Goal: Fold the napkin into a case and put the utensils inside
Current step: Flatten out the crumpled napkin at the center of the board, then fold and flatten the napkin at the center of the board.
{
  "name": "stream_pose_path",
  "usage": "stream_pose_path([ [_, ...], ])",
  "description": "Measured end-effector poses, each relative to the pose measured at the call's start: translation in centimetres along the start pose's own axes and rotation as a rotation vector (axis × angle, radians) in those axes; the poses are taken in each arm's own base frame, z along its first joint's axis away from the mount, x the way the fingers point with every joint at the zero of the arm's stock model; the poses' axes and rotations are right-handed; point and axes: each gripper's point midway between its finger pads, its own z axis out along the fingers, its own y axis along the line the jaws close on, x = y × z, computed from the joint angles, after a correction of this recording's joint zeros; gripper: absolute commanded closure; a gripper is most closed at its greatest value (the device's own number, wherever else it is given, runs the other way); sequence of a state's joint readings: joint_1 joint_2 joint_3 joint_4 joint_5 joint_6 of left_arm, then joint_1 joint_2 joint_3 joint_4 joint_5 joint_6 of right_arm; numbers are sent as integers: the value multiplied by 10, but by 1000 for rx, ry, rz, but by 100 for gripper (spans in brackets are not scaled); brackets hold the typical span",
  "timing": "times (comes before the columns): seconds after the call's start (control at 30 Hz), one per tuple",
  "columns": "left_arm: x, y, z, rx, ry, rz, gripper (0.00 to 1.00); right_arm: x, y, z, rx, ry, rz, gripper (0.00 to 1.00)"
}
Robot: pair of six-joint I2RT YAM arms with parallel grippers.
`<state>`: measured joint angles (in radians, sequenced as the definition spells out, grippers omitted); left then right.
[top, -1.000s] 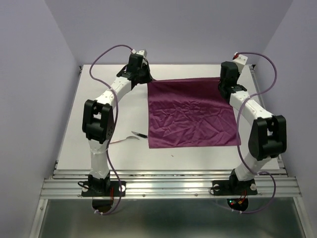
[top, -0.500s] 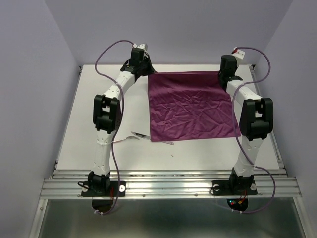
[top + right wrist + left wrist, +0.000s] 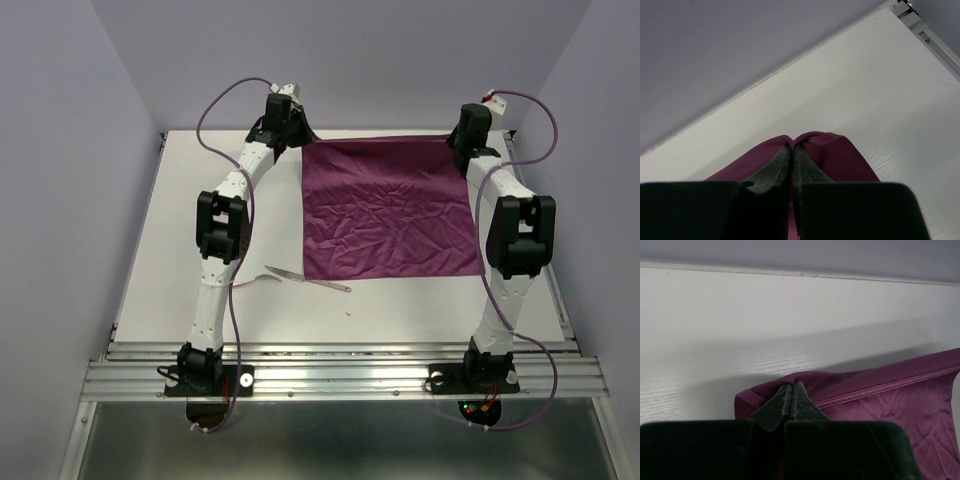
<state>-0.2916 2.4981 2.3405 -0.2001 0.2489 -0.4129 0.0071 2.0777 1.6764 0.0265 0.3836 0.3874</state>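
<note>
The burgundy-purple napkin [image 3: 388, 210] lies partly on the white table, its far edge held up near the back wall. My left gripper [image 3: 300, 143] is shut on the napkin's far left corner [image 3: 770, 392]. My right gripper [image 3: 459, 142] is shut on the far right corner [image 3: 840, 155]. Both pinch the cloth between closed jaws, well above the table. The utensils [image 3: 300, 278] lie on the table just off the napkin's near left corner, thin and pale with a metallic end. No folded case shows.
The white table [image 3: 190, 220] has raised rails at its left and right sides and the purple back wall [image 3: 370, 60] just behind the grippers. Metal rails [image 3: 340, 375] run along the near edge by the arm bases.
Both arms have stretched toward the back wall, dragging the napkin away from the near edge. The utensils, partly covered before, now lie uncovered by the near left corner.
</note>
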Motion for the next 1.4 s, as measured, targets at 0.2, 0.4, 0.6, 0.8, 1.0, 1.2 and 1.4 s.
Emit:
stream_pose_path([
  [0.2, -16, -3, -1, 18, -43, 21, 100, -7, 7, 3, -20, -9, 22, 99],
  [0.4, -30, -4, 1, 36, -85, 40, 100, -8, 10, 3, -34, -4, 46, 99],
  [0.6, -25, -3, 9, 52, -80, 45, 100, -5, 6, 5, -28, 10, 54, 99],
  [0.8, -23, -1, 11, 51, -77, 58, 100, -5, 6, 5, -33, 14, 62, 99],
  [1.0, -9, 5, 8, 46, -35, 78, 100, 8, 2, 3, -34, 72, 50, 99],
  [1.2, 14, 10, -14, 20, 58, 78, 100, 31, -10, -23, -32, 183, 31, 99],
  [1.4, 27, -3, -63, 25, 97, 73, 100, 34, -23, -68, -46, 246, 41, 99],
])
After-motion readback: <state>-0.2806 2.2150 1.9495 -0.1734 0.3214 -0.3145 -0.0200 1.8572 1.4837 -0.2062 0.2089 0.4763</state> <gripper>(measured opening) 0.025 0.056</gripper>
